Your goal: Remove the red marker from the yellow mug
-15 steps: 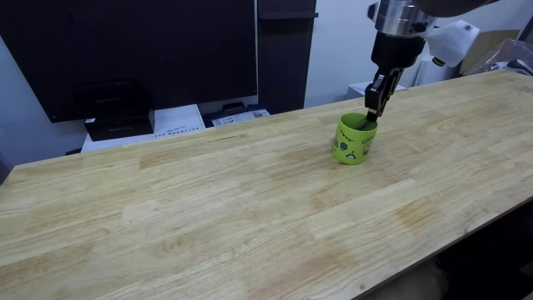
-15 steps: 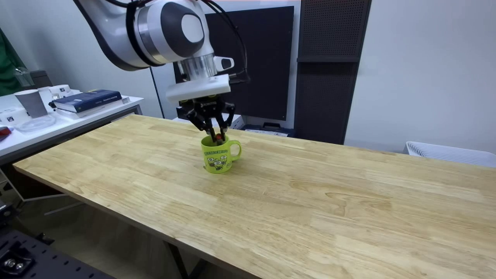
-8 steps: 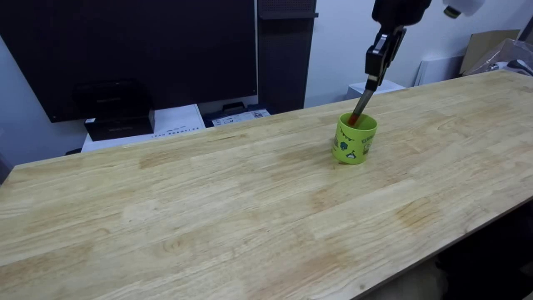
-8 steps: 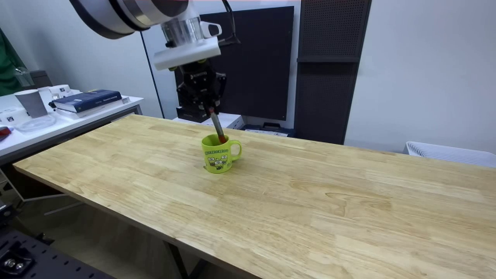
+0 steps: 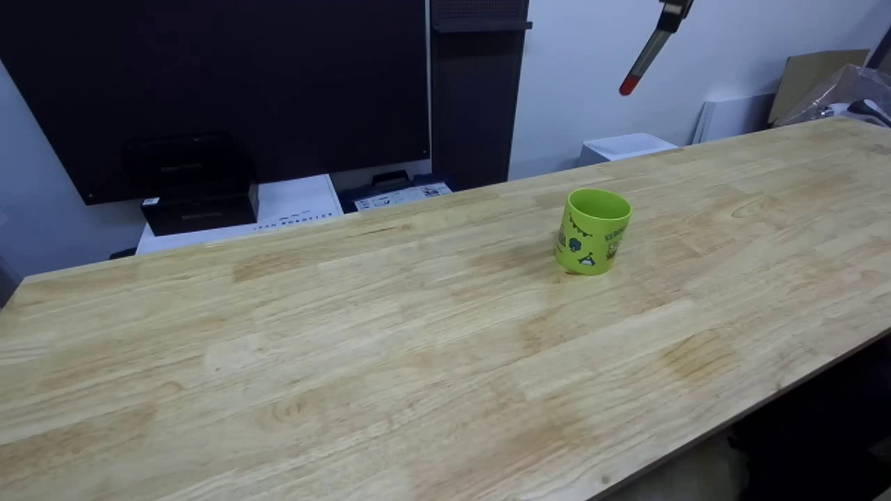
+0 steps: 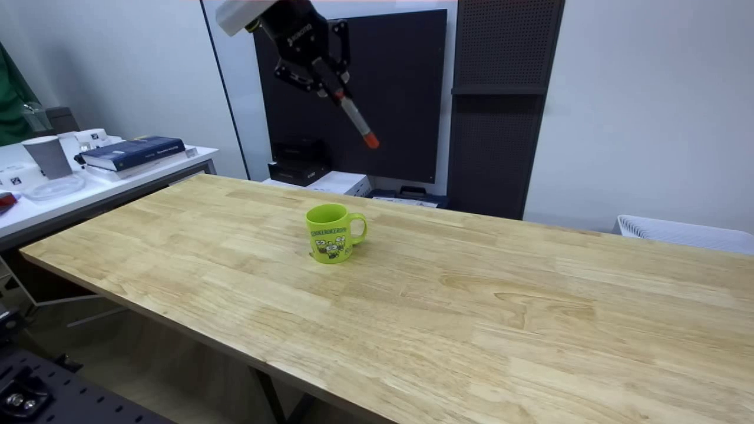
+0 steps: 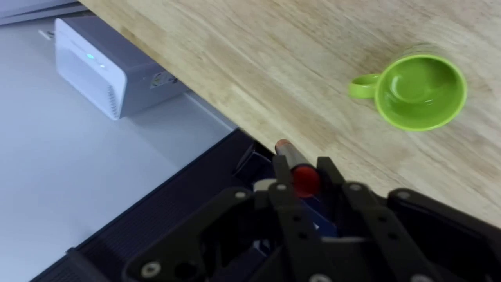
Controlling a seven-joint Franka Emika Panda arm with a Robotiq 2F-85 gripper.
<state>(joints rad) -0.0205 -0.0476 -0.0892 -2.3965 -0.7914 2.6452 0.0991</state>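
The red marker [image 6: 355, 115] has a grey body and red ends. It is in my gripper [image 6: 337, 88], tilted with one red end pointing down, well above the table and apart from the mug. It also shows in an exterior view [image 5: 646, 61] at the top, where most of the gripper is out of frame. In the wrist view the gripper [image 7: 304, 168] is shut on the marker [image 7: 306, 181] near its red end. The yellow mug [image 6: 330, 240] stands upright on the table, its handle to one side. In the wrist view the inside of the mug [image 7: 420, 90] is empty.
The wooden table [image 6: 471, 306] carries the mug. Beyond its far edge are a dark panel [image 5: 243, 83], black boxes [image 5: 198, 211] and a white device [image 7: 94, 70]. A side desk holds a blue book [image 6: 132, 154] and a grey cup [image 6: 50, 158].
The gripper has risen and pulled the marker up out of the mug. The marker now hangs high in the air, more tilted. The mug has not moved.
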